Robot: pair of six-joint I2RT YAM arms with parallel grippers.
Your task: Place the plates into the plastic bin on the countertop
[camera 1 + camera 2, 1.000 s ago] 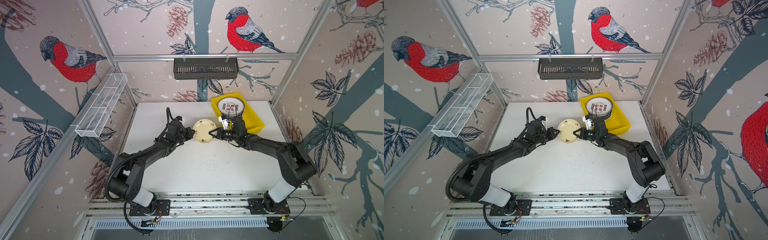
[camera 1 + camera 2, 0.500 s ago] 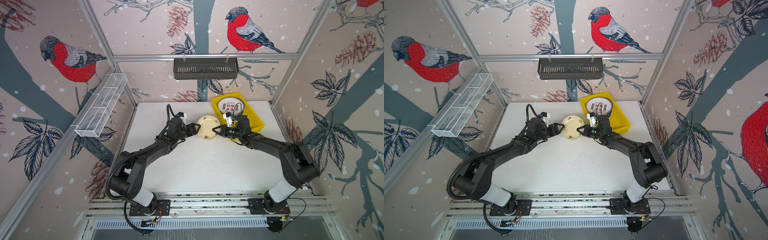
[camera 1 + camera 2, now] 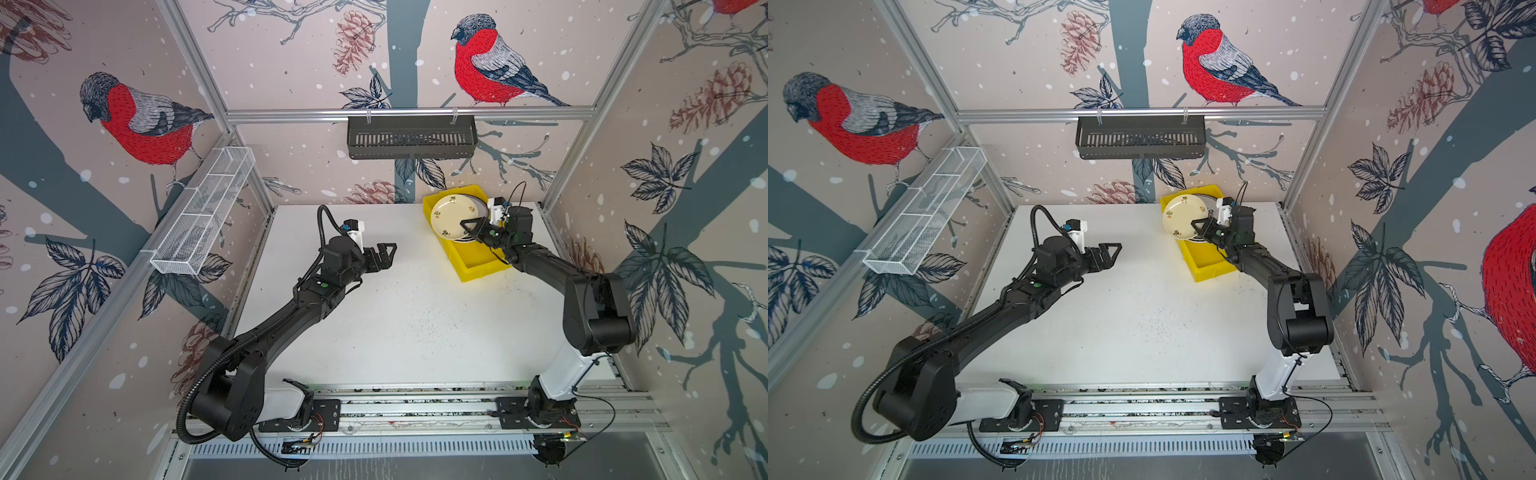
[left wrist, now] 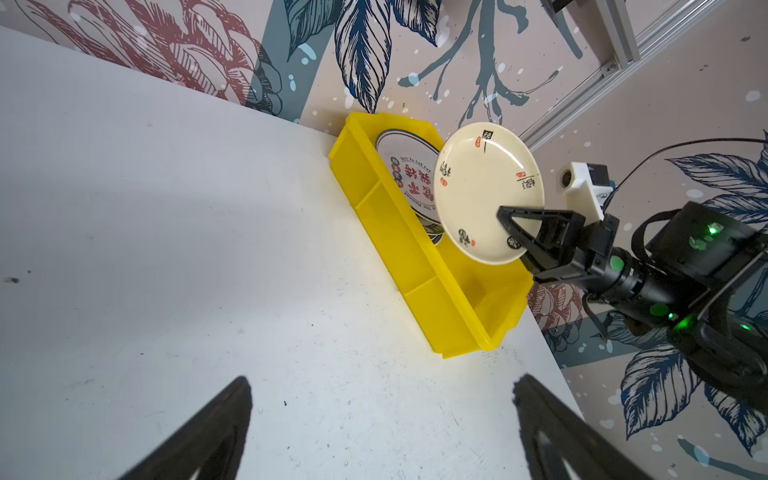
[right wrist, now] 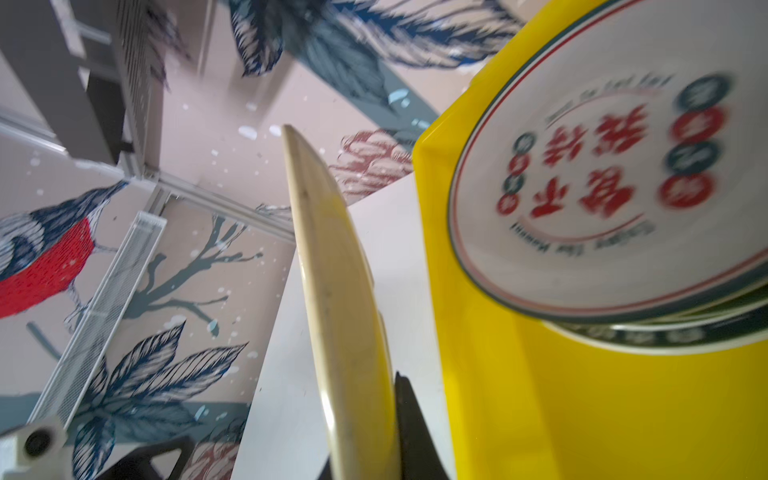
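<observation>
My right gripper (image 3: 468, 227) is shut on the rim of a cream plate (image 3: 454, 216) with small dark and red marks. It holds the plate tilted above the far end of the yellow plastic bin (image 3: 478, 261). In the right wrist view the cream plate (image 5: 336, 291) shows edge-on beside one black finger (image 5: 409, 415). A stack of plates (image 4: 409, 174) lies in the bin (image 4: 415, 257), topped by a white one with red lettering (image 5: 602, 187). My left gripper (image 3: 384, 253) stands open and empty over the countertop (image 3: 415, 316), well left of the bin.
A black slatted basket (image 3: 411, 137) hangs on the back wall. A white wire mesh basket (image 3: 203, 216) runs along the left wall. Aluminium rails (image 3: 415, 405) carry both arm bases at the front edge.
My left gripper has opened, let go of the cream plate and risen a little. My right gripper has carried the plate back and to the right, over the bin.
</observation>
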